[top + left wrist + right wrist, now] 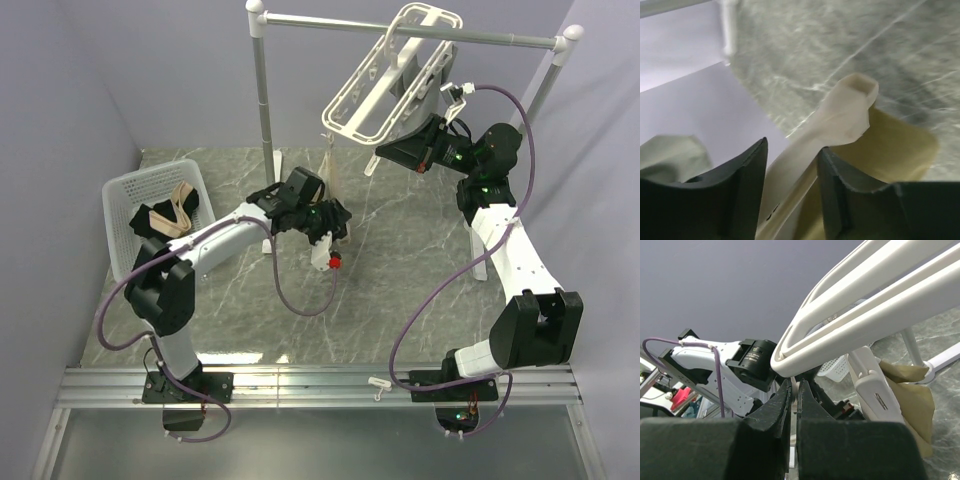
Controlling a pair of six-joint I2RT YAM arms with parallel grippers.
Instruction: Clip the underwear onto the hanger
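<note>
The white hanger (385,85) hangs tilted from the rail; in the right wrist view its frame (865,315) crosses just above my fingers. My right gripper (383,153) (795,382) is shut on a thin white link under the frame's near edge. The tan underwear (333,180) hangs below the hanger as a narrow strip. My left gripper (335,215) (792,145) is at its lower end, its jaws opening around a white clip (840,115), with tan fabric (890,150) behind the right finger. In the right wrist view the underwear (910,390) sits beside a clip (877,395).
The silver rail stand (265,100) spans the back. A white basket (125,200) at the left holds black and beige cloth (165,215). A grey garment (410,70) hangs behind the hanger. A pale cloth (670,155) shows left of my left fingers.
</note>
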